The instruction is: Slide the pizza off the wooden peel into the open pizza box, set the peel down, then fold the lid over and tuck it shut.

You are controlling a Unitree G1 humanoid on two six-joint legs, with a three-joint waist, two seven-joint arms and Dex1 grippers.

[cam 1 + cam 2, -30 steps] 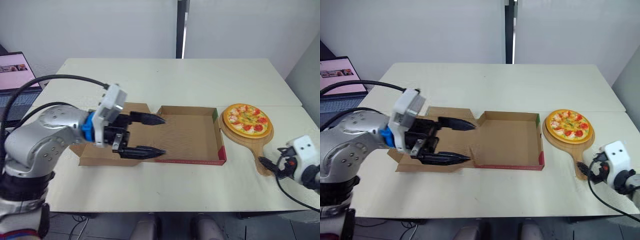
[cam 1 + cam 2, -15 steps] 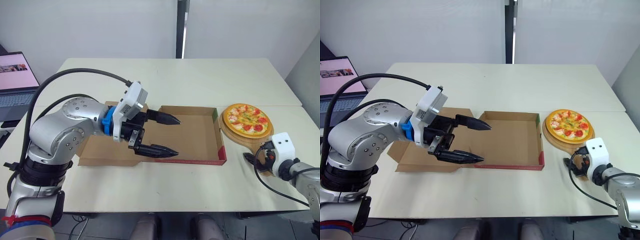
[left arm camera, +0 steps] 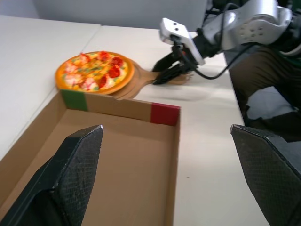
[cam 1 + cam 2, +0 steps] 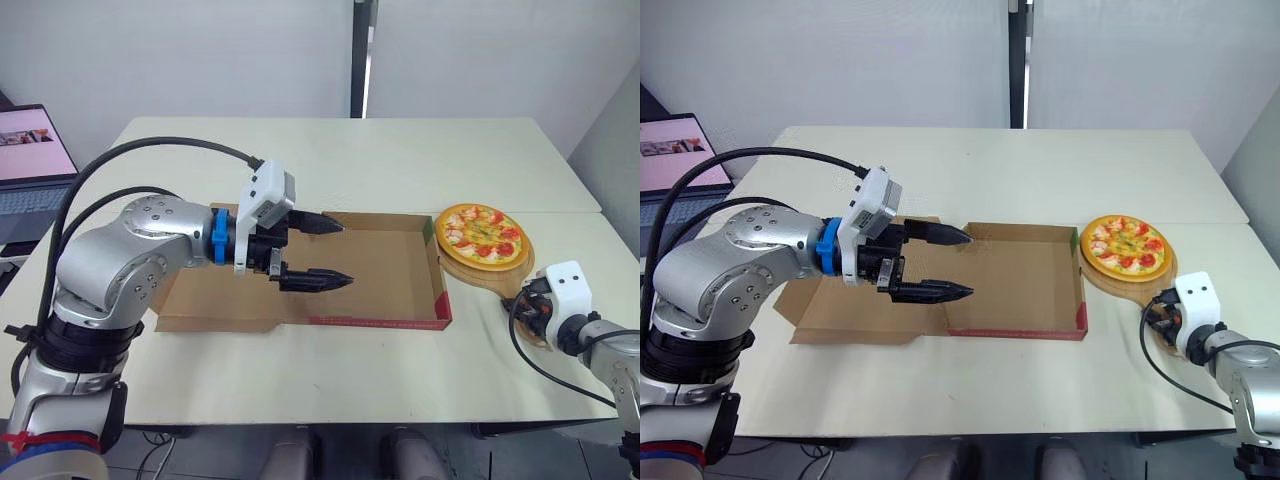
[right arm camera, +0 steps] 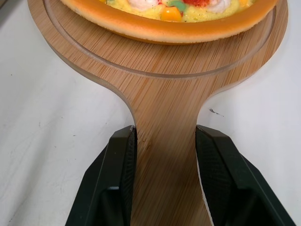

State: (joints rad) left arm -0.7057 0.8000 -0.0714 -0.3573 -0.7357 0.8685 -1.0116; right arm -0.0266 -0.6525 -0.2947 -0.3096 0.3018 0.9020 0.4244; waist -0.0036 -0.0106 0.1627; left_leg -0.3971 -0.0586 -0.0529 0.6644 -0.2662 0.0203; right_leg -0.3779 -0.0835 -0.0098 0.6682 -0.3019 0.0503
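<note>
From the head, the left gripper (image 4: pixel 345 252) hangs spread wide over the box (image 4: pixel 441 295), tray floor under its fingers and the lid (image 4: pixel 190 300) lying flat behind them, probably staged to steady the box for the slide. The pizza (image 4: pixel 482 232) sits on the peel (image 4: pixel 524 263) just past the box's far wall, and the right gripper (image 4: pixel 522 301) is at the handle, though its grip cannot be judged from here. The left wrist view adds depth: between its parted fingers lie the empty tray, then the wall, then pizza and peel beyond, still outside the box. The right wrist view settles the grip: both fingers (image 5: pixel 121 155) press the handle's edges (one each side of the neck), clamped on the peel with the pizza ahead of the fingertips, a hold that looks suited to lifting and tilting.
</note>
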